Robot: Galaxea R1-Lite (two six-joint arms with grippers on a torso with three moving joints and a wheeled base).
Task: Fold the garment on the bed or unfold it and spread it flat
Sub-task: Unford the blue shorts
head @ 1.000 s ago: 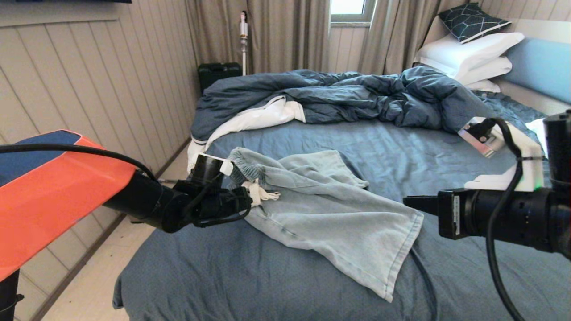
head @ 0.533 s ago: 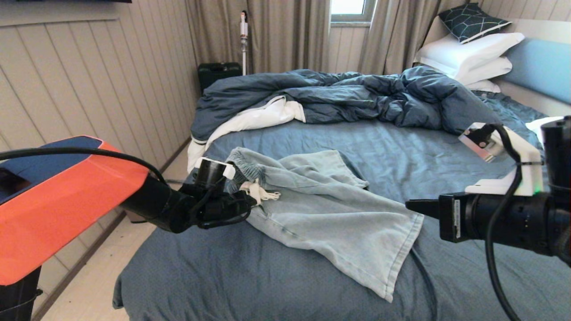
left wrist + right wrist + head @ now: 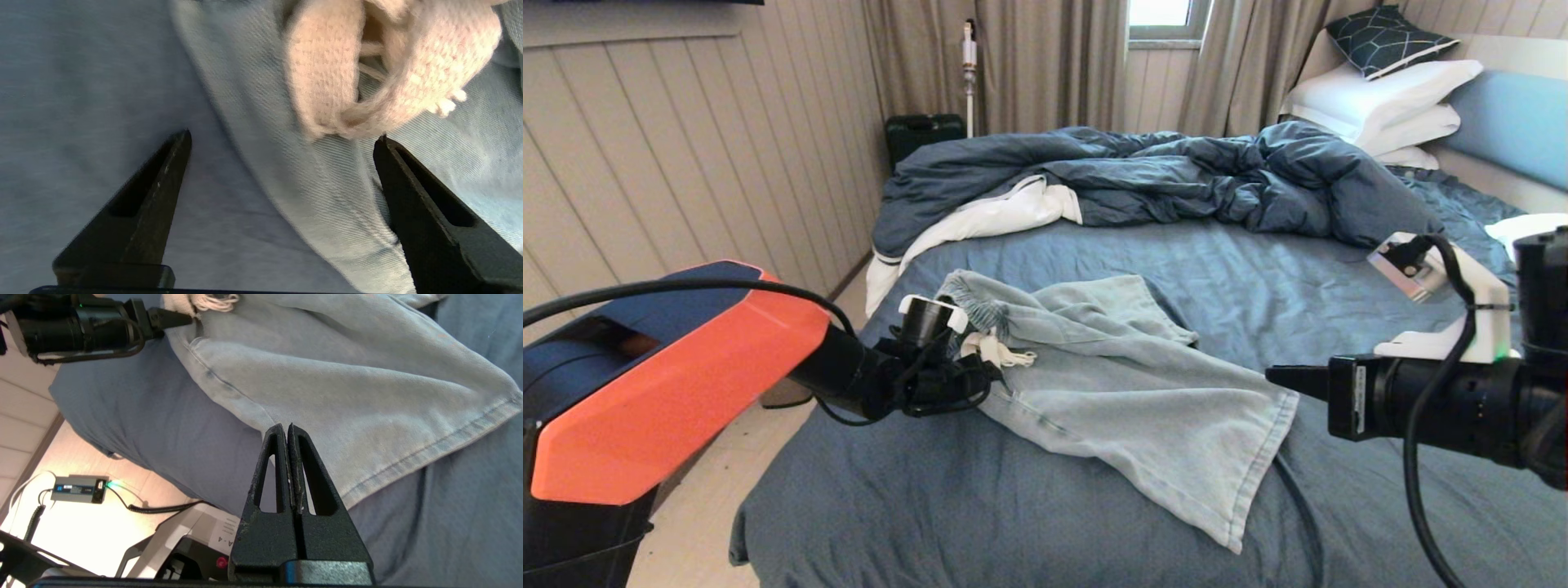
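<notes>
The pale blue denim-look shorts [image 3: 1127, 392] lie rumpled on the dark blue bed sheet [image 3: 1013, 506], waistband at the left, one wide leg reaching toward the front. Their thick white frayed drawstring [image 3: 1001, 351] sits bunched at the waist. My left gripper [image 3: 988, 371] is low at the waist edge, open, its fingers either side of the shorts' edge [image 3: 327, 171] just below the drawstring [image 3: 388, 69]. My right gripper [image 3: 1278, 377] hovers shut, holding nothing, beside the leg hem [image 3: 429, 449] at the right. Its fingertips [image 3: 286, 430] are pressed together.
A rumpled dark blue duvet [image 3: 1160, 175] with white lining fills the back of the bed. White pillows [image 3: 1380, 102] and a patterned cushion lean on the light blue headboard [image 3: 1511, 122]. The floor [image 3: 711, 523] drops off at the bed's left edge. A black case [image 3: 923, 135] stands by the curtains.
My left arm has come forward and right, bringing its gripper closer onto the shorts' waist by the drawstring. The right arm has barely shifted. The shorts have not moved.
</notes>
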